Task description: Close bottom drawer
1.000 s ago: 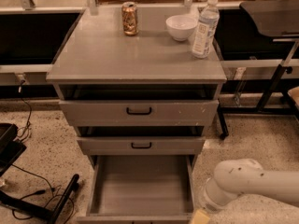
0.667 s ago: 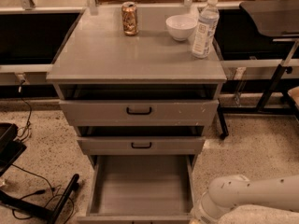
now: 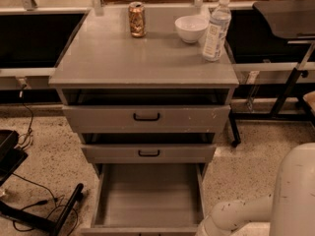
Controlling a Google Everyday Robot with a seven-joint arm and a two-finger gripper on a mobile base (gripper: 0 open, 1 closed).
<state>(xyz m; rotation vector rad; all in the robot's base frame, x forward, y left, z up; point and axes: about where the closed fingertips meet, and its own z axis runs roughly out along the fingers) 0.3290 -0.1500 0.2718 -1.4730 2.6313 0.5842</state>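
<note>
The grey cabinet point(image 3: 142, 58) has three drawers. The bottom drawer point(image 3: 147, 195) is pulled far out, showing its plain grey box inside. Its front runs along the bottom edge of the view and only the top of the handle is in sight. The middle drawer point(image 3: 148, 153) and the top drawer point(image 3: 146, 117), each with a black bar handle, stand slightly out. My white arm point(image 3: 236, 215) comes in from the lower right, just right of the open drawer's front corner. The gripper is below the frame, out of view.
On the cabinet top stand a drink can point(image 3: 137, 19), a white bowl point(image 3: 191, 28) and a plastic bottle point(image 3: 216, 29). Black cables and a black stand base point(image 3: 44, 215) lie on the speckled floor at left. A black chair or table leg point(image 3: 285, 92) stands at right.
My arm has dropped lower and shifted left, and the gripper end has left the view at the bottom. The drawers have not moved.
</note>
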